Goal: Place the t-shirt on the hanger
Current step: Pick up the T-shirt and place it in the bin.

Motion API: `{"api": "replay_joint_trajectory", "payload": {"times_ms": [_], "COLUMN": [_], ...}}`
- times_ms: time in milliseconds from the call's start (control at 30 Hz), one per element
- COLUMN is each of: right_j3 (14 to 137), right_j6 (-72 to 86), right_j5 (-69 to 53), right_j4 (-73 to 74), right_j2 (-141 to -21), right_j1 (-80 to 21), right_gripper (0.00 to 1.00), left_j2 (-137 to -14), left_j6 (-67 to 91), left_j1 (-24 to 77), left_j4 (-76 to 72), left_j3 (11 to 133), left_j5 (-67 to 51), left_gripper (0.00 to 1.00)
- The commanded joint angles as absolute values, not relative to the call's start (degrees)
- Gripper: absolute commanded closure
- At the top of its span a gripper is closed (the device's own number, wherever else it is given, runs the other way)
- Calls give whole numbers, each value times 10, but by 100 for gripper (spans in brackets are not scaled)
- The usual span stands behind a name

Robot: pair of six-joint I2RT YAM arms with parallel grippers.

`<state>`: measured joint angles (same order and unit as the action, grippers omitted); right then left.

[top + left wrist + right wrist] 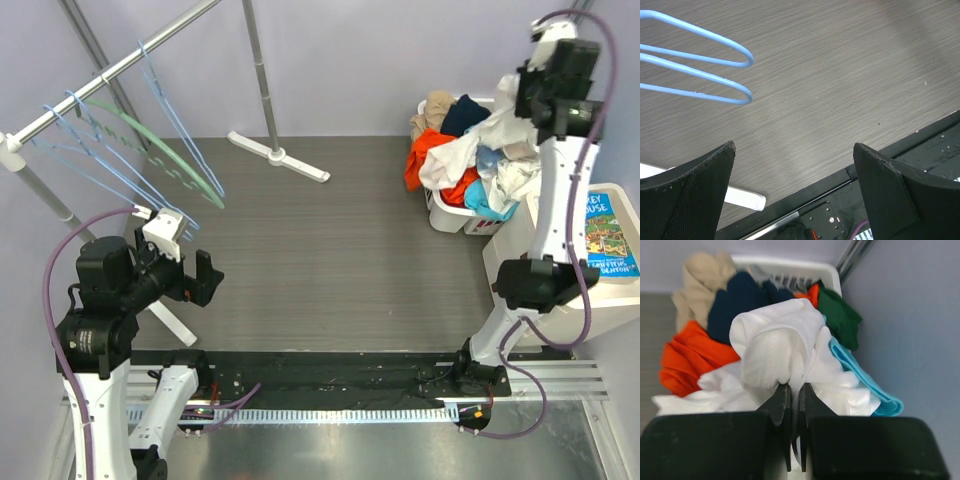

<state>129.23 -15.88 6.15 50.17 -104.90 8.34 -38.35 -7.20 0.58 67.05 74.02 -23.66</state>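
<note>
From my remote seat, the biggest thing is the grey wood-grain surface [330, 250] filling the middle of the top view, and nothing lies on its central stretch, so I judge the hanging work has not begun. A clothes rail [120, 65] slants across the upper left corner with several light-blue wire hangers and one pale-green hanger [150, 140] hooked over it. They hang there because that is where the shirt must end up. At the right edge sits the white laundry basket [455, 218], heaped above its rim. In the right wrist view I count a tan garment [700, 275] at upper left, a navy garment [735, 300] beside it, an orange garment [690, 355] spilling down the left, a dark green garment [840, 315] at upper right and a turquoise garment [860, 375] trailing to the lower right. The t-shirt [777, 347] is the white bundle on top of that heap, in the centre of the frame. Its chest print is not in view, so I take it for the right garment by colour alone. My right claw [794, 390] is clenched on a fold of it, the fingers nearly meeting with thin cloth pinched between them, which I read as the pick before lifting it clear of the pile. The hanger [748, 95] I would aim for shows its rounded wire ends at the upper left of the left wrist view. My left claw [794, 146] hangs released near it, fingers spread wide and holding nothing, presumably waiting to steady it.
</note>
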Motion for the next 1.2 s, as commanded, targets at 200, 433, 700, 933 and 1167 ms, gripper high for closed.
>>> {"api": "replay_joint_trajectory", "payload": {"times_ms": [200, 433, 700, 933, 1167], "right_j3": [1382, 1451, 1426, 1392, 1426], "right_j6": [106, 151, 250, 349, 400], "right_j5": [-192, -154, -253, -385, -403], "right_j4": [322, 206, 81, 67, 81], "right_j2": [-936, -968, -943, -912, -915], "right_j1": [174, 175, 171, 92, -23], "right_gripper": [99, 99, 99, 99, 99], "left_j2": [-380, -380, -385, -384, -365], "left_j6": [-53, -55, -36, -34, -30], "left_j1": [3, 3, 3, 3, 3], "left_j4": [646, 647, 621, 615, 600], "left_j3": [760, 762, 753, 759, 758], "left_j5": [-249, -247, -256, -319, -375], "left_gripper": [0, 0, 0, 0, 0]}}
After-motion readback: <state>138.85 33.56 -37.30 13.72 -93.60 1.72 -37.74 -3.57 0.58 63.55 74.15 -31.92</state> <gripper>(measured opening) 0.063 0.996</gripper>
